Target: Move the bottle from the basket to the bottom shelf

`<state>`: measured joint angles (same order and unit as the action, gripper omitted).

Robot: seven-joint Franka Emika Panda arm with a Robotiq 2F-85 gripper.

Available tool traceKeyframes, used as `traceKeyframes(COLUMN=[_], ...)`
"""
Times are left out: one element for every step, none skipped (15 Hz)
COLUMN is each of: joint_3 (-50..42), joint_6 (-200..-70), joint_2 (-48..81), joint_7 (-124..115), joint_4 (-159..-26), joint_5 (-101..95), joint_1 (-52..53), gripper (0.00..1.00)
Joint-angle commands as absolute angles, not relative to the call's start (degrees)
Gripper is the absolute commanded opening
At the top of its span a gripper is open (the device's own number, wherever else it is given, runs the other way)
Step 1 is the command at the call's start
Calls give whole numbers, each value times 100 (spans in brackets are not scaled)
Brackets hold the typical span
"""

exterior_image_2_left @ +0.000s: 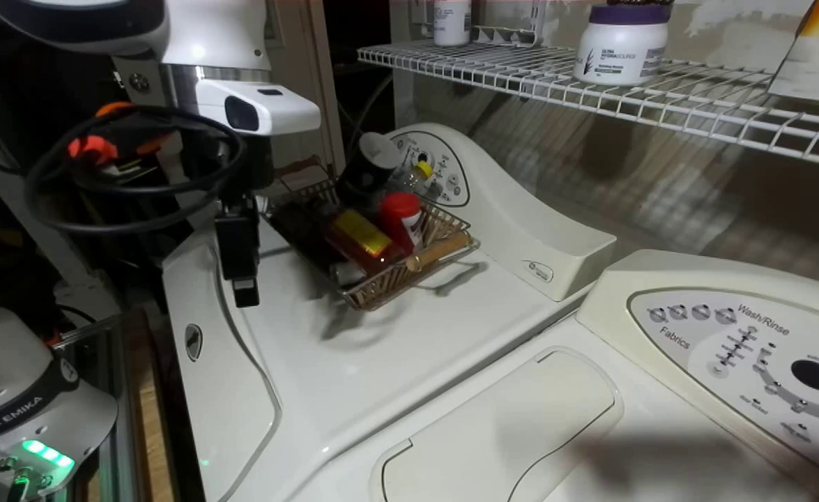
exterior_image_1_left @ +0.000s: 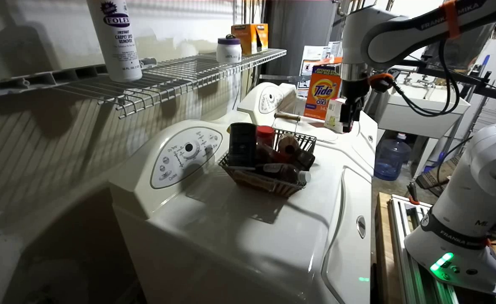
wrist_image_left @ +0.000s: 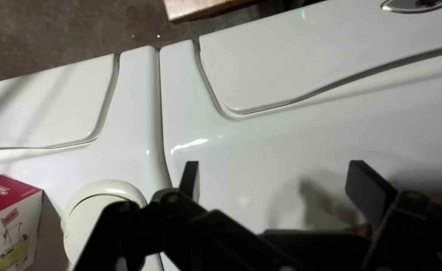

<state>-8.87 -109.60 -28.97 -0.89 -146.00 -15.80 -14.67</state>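
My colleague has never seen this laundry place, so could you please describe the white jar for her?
Above the dryer and washer, find the white wire shelf. On it, the white jar stands between a tall white bottle and an orange box. Its squat shape and purple lid set it apart from both.

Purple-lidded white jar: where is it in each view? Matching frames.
In an exterior view: jar upper centre, on the wire shelf; oval badge lower right.
In an exterior view: jar top, right of centre; oval badge lower left.
Wrist view: no jar; oval badge at top right.
Shared landmark: that oval badge, on the front of the machine under the basket.
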Motion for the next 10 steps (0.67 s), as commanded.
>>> traceKeyframes(joint_3=[-702, -612, -535, -394, -268, -128, -15, 87, 184, 265], joint_6=[-10771, -10728, -10729, -10819, -10845, -10914, -10933, -10959, -10997, -11052], joint_2=[-3057, -3108, -3126, -3131, -3094, -3011, -2927, -2857, -2790, -2725], joint_7=[-738, -987, -1243, -1664, -2038, -2426, -2781, -3116, -3447, -3764], joint_4=[-14492, -14477, -14447, -14439, -14395, -14340, -14273, -14212, -14164, -14129], joint_5=[-815, -546, -268, -44, 148, 281, 416, 519, 609, 691], joint_1=[-1183, -1112, -1051, -1019, -993, -982, -982, -995, -1010, -1029], gripper=[100, 100, 100, 100, 100, 100, 100, 100, 100, 100])
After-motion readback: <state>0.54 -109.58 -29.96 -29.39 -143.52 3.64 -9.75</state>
